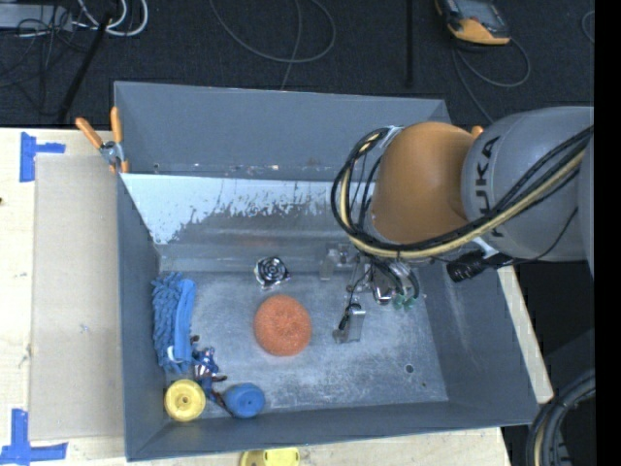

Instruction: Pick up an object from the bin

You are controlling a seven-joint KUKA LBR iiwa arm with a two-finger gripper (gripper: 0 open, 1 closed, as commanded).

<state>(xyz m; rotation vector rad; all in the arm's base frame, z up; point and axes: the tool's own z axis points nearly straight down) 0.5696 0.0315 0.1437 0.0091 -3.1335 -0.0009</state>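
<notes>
My gripper point(342, 291) hangs below the arm's orange cover at the right of the bin floor, open, with bare floor between its fingers. One fingertip point(346, 324) rests near the floor just right of a round orange scouring pad point(282, 325). The other fingertip point(335, 258) is near the back wall. A small shiny metal piece point(273, 272) lies behind the pad, left of the gripper. Neither thing is between the fingers.
A blue fluffy duster point(173, 318) lies along the left wall. A yellow wheel point(184, 399) and a blue wheel point(245, 400) with small dark bits sit in the front left corner. The arm and its cables cover the bin's right back part.
</notes>
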